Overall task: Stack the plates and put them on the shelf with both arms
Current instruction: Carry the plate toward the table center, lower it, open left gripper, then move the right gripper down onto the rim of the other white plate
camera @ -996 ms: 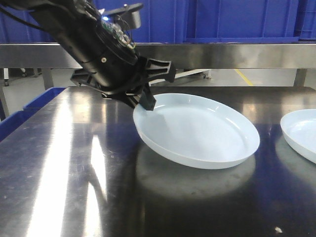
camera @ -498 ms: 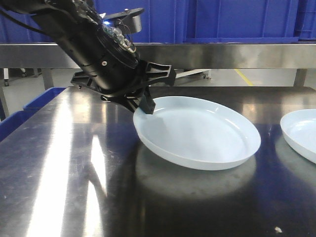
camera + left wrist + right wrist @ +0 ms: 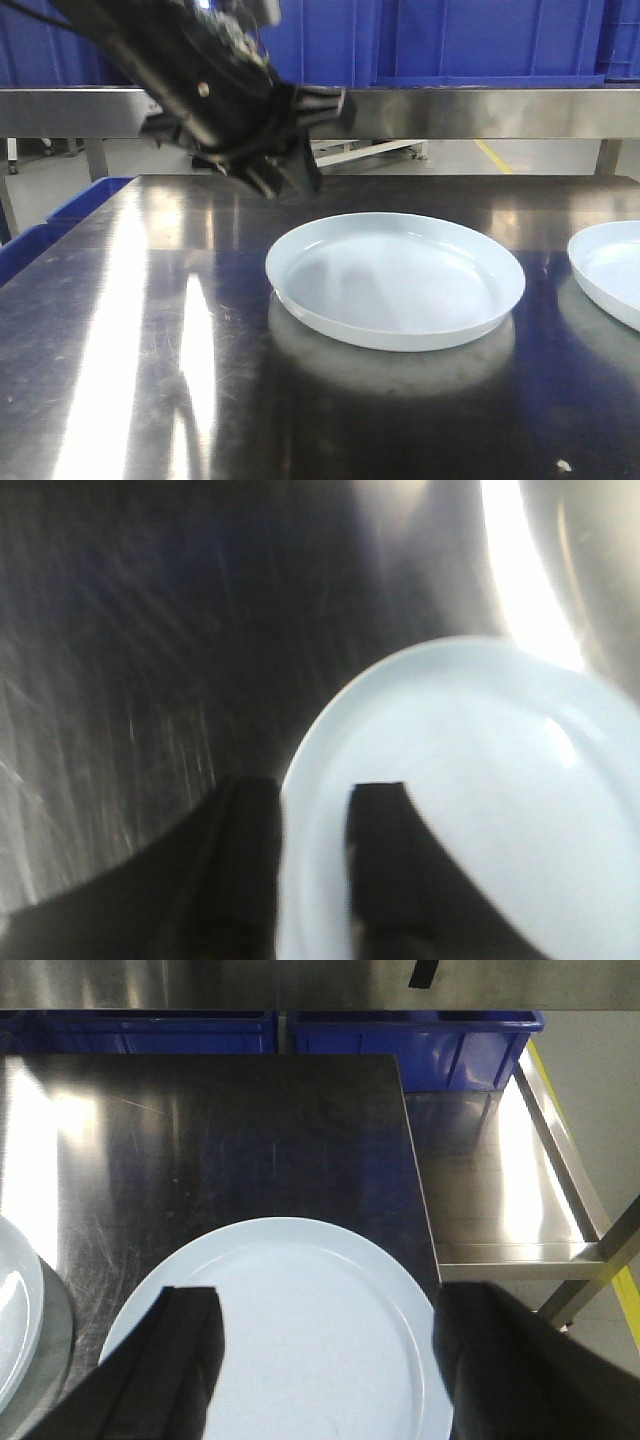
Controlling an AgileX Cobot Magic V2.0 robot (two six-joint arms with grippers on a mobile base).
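Note:
One white plate (image 3: 395,280) lies flat in the middle of the dark steel tabletop (image 3: 120,330). My left gripper (image 3: 300,178) hovers just above and behind its left rim, clear of it. In the left wrist view the left gripper (image 3: 315,792) is open by a small gap, and the plate (image 3: 470,760) rim shows between its fingers, below them. A second plate (image 3: 610,265) sits at the table's right edge. In the right wrist view my right gripper (image 3: 328,1298) stands wide open over that plate (image 3: 300,1360). The shelf (image 3: 450,110) rail runs behind the table.
Blue crates (image 3: 480,40) fill the shelf tier behind the rail, and another blue crate (image 3: 85,200) stands at the far left. In the right wrist view the table ends at its right edge, beside a lower steel ledge (image 3: 500,1190) and blue crates (image 3: 410,1040).
The left gripper let go of the middle plate's left rim and rose up and back. The plate, tilted before, now lies flat on the table.

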